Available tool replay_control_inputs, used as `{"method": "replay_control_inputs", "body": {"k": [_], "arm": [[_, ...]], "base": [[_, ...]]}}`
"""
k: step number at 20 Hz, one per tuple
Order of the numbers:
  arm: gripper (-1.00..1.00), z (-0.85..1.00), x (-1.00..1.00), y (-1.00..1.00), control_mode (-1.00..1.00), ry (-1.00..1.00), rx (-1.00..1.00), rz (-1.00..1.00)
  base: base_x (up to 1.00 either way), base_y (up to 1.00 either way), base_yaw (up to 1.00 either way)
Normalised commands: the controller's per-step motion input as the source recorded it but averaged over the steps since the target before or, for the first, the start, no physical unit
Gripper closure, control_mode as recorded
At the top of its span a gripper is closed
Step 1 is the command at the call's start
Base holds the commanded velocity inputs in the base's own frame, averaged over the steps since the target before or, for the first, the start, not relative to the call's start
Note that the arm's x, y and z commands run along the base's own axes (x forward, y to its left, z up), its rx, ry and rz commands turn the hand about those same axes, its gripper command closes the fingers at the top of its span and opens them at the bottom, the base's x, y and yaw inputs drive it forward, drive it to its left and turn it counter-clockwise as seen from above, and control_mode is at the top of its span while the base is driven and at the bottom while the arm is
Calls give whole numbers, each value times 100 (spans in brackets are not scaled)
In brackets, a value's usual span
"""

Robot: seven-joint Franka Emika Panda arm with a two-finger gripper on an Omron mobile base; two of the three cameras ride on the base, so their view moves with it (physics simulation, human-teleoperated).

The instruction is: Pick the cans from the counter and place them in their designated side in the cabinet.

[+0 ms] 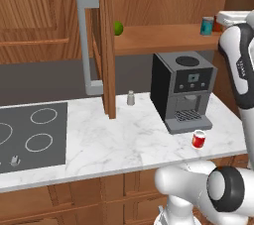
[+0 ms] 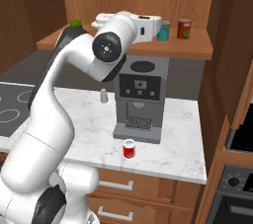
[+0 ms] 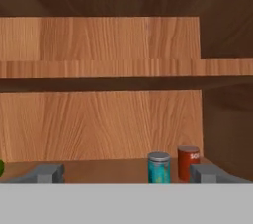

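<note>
The teal can (image 3: 158,167) stands upright on the cabinet shelf (image 1: 158,38), beside a darker brownish-red can (image 3: 188,161) on its right. My gripper (image 3: 127,173) is open and level with the shelf. The teal can stands a little ahead of it, nearer the right fingertip (image 3: 207,172), with nothing gripped. From the right base view my hand (image 2: 148,23) reaches to just left of the teal can (image 2: 163,31). The bright red can (image 1: 198,140) stands upright on the marble counter (image 1: 114,140), in front of the coffee machine, near the front edge (image 2: 129,149).
A black and grey coffee machine (image 1: 183,90) stands under the shelf. A small grey shaker (image 1: 130,98) sits by the open cabinet door (image 1: 105,45) with its long grey handle (image 1: 87,45). A green fruit (image 1: 118,28) lies at the shelf's left. The hob (image 1: 30,135) is at left.
</note>
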Motion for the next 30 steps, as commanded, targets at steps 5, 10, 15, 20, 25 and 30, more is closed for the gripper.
{"method": "replay_control_inputs", "body": {"k": [5, 10, 15, 20, 25, 30], "arm": [[-100, -6, -77, 42, -100, 0, -11, 7], [-100, -18, -68, 48, -100, 0, -12, 9], [-100, -14, -43, 45, -100, 0, -4, 5], [-100, -3, -45, -3, -100, 0, 5, -2], [-100, 0, -8, 8, -100, 21, 0, -7], [-100, 2, -8, 0, -100, 31, 0, -4]], "base": [[0, 0, 0], [0, 0, 0], [0, 0, 0], [0, 0, 0], [0, 0, 0], [0, 0, 0]]}}
